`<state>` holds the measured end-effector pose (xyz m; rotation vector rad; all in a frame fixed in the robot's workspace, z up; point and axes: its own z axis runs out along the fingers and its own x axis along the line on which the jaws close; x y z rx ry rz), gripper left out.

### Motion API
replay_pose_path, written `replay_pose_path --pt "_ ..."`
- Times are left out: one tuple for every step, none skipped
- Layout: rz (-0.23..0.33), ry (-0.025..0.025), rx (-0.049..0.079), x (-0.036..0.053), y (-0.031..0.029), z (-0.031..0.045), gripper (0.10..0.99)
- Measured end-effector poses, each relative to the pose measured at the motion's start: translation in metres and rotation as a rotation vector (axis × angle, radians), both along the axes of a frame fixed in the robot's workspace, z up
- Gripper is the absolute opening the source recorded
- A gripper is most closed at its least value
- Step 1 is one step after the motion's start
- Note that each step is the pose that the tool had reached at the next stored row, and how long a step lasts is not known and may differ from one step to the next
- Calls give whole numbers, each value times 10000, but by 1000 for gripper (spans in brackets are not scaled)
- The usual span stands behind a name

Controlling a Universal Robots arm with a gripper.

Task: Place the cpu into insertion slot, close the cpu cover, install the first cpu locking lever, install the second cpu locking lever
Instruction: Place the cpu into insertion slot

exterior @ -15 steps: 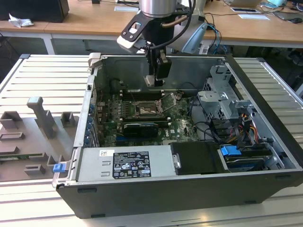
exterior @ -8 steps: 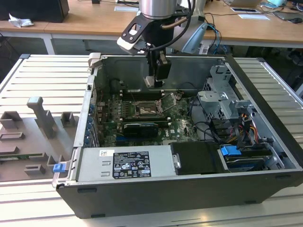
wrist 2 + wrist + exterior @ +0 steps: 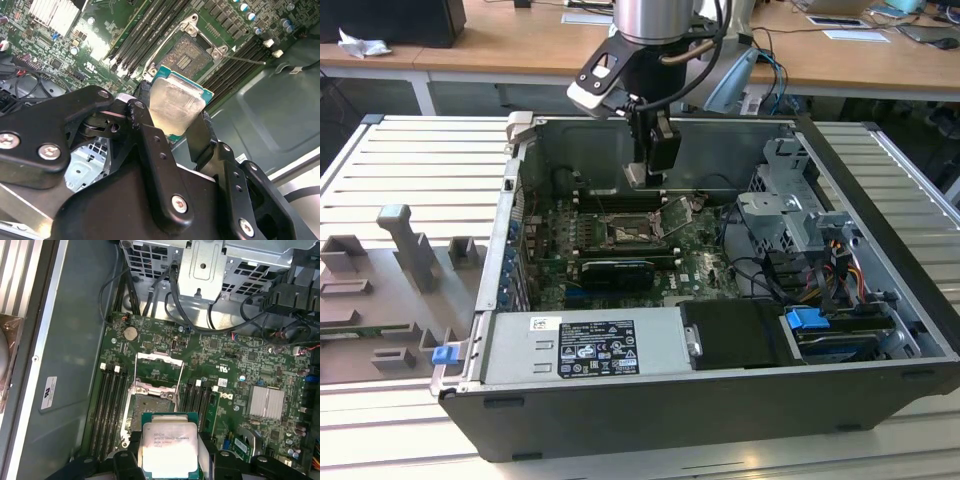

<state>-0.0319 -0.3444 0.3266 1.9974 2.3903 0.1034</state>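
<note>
Gripper [image 3: 175,111] fingers [image 3: 199,134] pinch the cpu [image 3: 167,450] by opposite edges, above the insertion slot [image 3: 151,401], which it partly masks. Cpu cover [image 3: 676,214] stands open on the exterior view's right.

My one arm [image 3: 655,18] reaches down from above the insertion slot [image 3: 628,232], its silver wrist section upright. My black gripper [image 3: 648,176] points straight down and hangs over the slot, apart from it. In the second wrist view, my two black fingers [image 3: 202,137] press on opposite edges of the cpu [image 3: 175,102], gripping it between them above the slot. The chip's pale metal face is turned up toward my wrist.
</note>
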Motion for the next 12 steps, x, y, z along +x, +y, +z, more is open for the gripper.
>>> replay_pose_path --pt "0 2 0 0 0 -3 529" --pt "0 6 -1 0 0 -8 529" --pt "0 8 -2 0 0 -13 529" --pt "0 9 0 0 0 -17 529" --pt "1 10 0 0 0 -20 529" --pt "0 12 0 0 0 -22 529" --pt "0 12 1 0 0 -27 529" --pt "0 13 2 0 0 -30 529" --pt "0 15 1 0 0 -33 529" --pt "0 17 1 0 0 -36 529" --pt "0 18 1 0 0 -39 529" --pt "0 20 0 0 0 -42 529"
